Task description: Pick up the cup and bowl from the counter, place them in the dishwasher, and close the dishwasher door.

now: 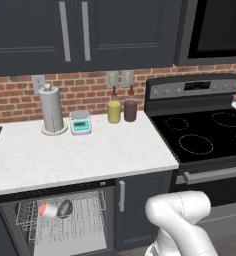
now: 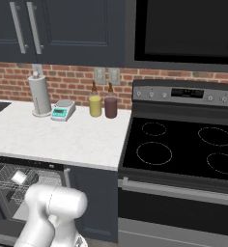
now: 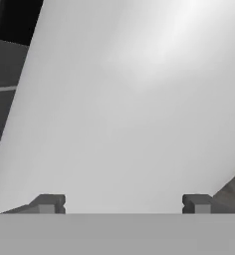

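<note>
Even, soft light, low-res renders (hand view glare-washed).

A glossy white arm of rounded, bulbous segments is seen. Two small, dark grey, blocky fingertips are carried by the gripper.

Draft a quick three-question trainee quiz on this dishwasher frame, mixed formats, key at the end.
1. True or false: the cup and the bowl lie in the dishwasher rack.
2. Which bottle stands nearer the stove: the yellow bottle or the maroon bottle?
3. Fill in: the gripper jaws stand ____.

Key: 1 true. 2 the maroon bottle. 3 open.
</note>
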Available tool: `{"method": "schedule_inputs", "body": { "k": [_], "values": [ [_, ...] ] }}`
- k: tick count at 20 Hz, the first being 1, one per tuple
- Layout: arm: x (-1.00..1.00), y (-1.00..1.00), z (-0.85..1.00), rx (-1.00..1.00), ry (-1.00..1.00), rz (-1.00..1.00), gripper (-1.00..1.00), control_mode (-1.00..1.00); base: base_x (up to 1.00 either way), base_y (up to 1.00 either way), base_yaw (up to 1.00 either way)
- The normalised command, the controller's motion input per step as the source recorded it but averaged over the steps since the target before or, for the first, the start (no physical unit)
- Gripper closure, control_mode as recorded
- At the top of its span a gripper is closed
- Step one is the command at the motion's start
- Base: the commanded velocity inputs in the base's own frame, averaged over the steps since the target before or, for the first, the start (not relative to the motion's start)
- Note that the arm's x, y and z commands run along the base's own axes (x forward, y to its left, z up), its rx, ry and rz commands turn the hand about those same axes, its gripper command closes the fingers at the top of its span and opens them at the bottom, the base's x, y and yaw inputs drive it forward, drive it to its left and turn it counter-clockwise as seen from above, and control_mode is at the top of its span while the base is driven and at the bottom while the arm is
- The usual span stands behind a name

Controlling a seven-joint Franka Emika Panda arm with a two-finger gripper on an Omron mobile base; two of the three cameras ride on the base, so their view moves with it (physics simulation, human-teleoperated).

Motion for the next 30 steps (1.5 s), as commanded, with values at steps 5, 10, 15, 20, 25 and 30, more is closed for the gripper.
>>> {"method": "schedule_inputs", "body": {
  "k": [5,10,15,20,25,30],
  "values": [
    [1.00,-0.66,-0.59,0.00,0.21,-0.28,-1.00,-1.00,0.00,0.00,0.00],
    [0.83,-0.51,-0.49,0.00,0.28,-0.26,-1.00,-1.00,0.00,0.00,0.00],
    [0.52,0.00,-0.34,-0.01,0.22,-0.32,-1.00,-1.00,0.00,0.00,0.00],
    [0.10,0.46,-0.02,0.00,0.17,-0.36,-1.00,-1.00,0.00,0.00,0.00],
    [-0.17,0.28,0.75,0.02,0.23,-0.24,-1.00,-1.00,0.00,0.00,0.00],
    [-0.19,0.01,1.00,0.12,0.45,-0.31,-1.00,-1.00,0.00,0.00,0.00]
  ]
}}
